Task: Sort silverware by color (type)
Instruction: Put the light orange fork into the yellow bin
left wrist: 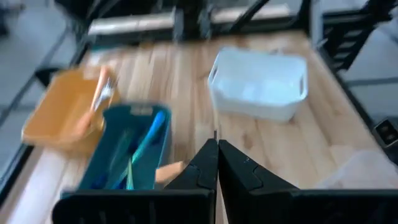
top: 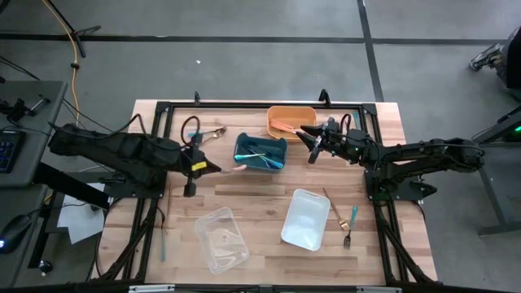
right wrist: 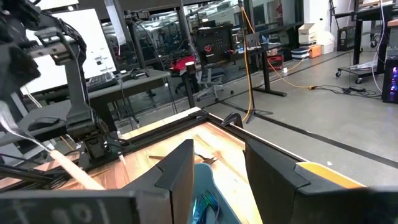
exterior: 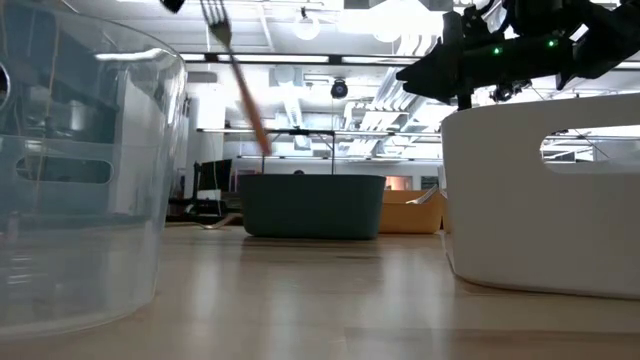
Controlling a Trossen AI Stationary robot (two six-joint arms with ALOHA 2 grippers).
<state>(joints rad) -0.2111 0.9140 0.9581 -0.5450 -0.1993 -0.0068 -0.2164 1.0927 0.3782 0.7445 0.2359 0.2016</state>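
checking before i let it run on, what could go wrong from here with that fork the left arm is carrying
1. The left claw pinches the orange-handled fork by one end only, so it could swivel or slip and land on the table.
2. That fork hangs beside the teal bin, which holds blue pieces; dropped here, it might fall into the wrong colour.
3. The open right claw hovers at the orange bin, so the arms may crowd there.

On the table [top: 260,191], two bins [top: 260,151] with silverware [top: 262,155] inside stand side by side at the back, two more bins [top: 305,218] stand in front, and a fork [top: 350,228] lies just right of those.
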